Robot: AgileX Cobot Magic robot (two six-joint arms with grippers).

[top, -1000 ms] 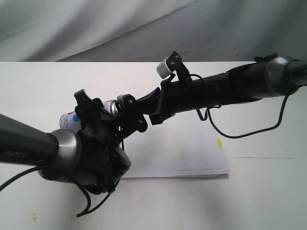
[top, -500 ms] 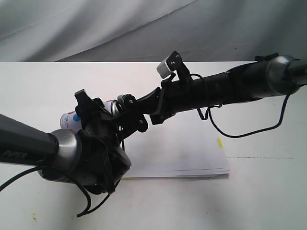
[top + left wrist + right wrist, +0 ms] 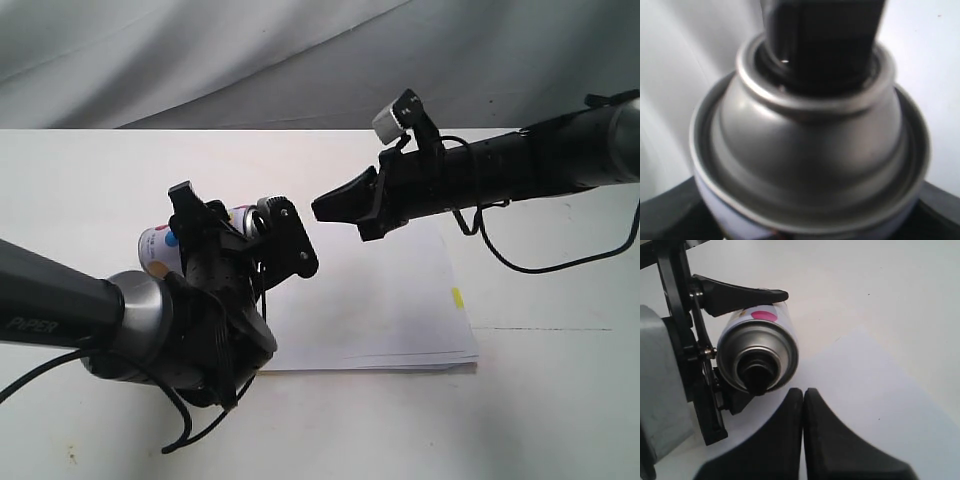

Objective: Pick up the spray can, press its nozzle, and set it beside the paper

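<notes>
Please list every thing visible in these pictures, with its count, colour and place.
table: one, white
cloth: one, grey, behind the table
paper: one stack, white, on the table
tab: one, yellow, at the paper's right edge
spray can: one, white label, silver top, held left of the paper
nozzle: one, black, on the can's top
cables: two, black, one by each arm
left gripper: one, black, shut on the spray can
right gripper: one, black, shut, over the paper

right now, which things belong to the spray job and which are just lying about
For the job: spray can in the left gripper, its black nozzle, paper stack, shut right gripper.
Just there: white table, grey backdrop cloth, right arm's cable.
</notes>
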